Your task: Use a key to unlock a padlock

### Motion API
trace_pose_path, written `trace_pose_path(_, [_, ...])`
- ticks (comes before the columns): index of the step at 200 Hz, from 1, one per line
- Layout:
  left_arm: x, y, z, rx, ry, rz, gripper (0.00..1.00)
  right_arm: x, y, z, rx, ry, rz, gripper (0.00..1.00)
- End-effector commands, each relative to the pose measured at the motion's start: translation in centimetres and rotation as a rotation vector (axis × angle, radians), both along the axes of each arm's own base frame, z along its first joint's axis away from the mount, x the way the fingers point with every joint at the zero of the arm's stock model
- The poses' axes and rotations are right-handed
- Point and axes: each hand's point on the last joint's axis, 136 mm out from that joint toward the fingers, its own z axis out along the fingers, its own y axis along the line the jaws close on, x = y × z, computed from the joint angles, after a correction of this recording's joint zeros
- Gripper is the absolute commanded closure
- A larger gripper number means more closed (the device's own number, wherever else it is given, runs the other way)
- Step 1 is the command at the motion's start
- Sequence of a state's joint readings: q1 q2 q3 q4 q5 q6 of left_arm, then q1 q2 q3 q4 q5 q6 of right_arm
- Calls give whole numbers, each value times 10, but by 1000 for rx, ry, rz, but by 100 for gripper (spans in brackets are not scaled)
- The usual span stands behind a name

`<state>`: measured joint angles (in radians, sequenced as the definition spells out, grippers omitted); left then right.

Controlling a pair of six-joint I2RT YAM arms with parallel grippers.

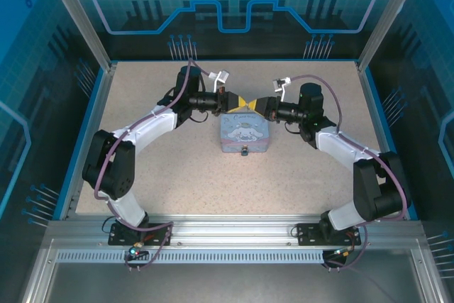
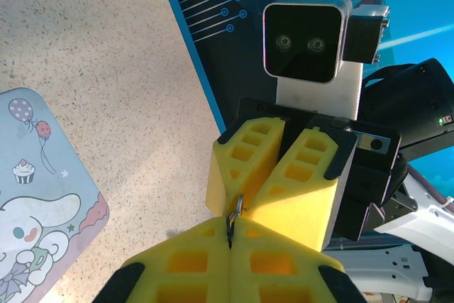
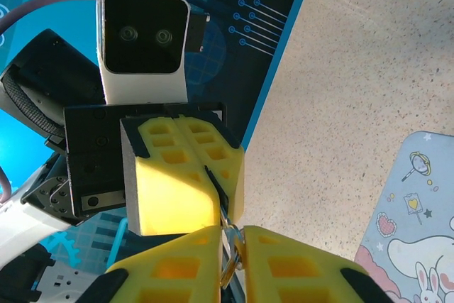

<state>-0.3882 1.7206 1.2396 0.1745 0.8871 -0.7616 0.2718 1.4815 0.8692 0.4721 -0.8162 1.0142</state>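
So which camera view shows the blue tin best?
The top view: nearly the whole tin lies in sight, lid up. The left wrist view catches one printed corner, the right wrist view another.

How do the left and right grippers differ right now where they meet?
The left gripper has yellow fingers pressed flat together, pinching a small metal piece at the tips; the right gripper shows a narrow gap, that piece inside it, grip uncertain. The left gripper reaches from the left, the right gripper from the right. Both meet tip to tip by the pale blue cartoon-printed tin.
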Motion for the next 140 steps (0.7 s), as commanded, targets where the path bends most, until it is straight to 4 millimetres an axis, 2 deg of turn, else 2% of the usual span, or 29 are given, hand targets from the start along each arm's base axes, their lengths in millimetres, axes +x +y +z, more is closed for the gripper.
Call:
trace_pose_path(1, [3, 0, -9, 2, 17, 3, 100, -3, -1, 6, 13, -34, 22, 86])
trace_pose_path(39, [2, -1, -7, -1, 12, -1, 100, -1, -3, 4, 7, -26, 11, 100])
trace_pose_path(93, [2, 0, -8, 3, 14, 1, 100, -3, -5, 5, 12, -32, 3, 100])
trace_pose_path(140, [9, 2, -9, 7, 21, 39, 100, -13, -4, 4, 3, -51, 24, 100])
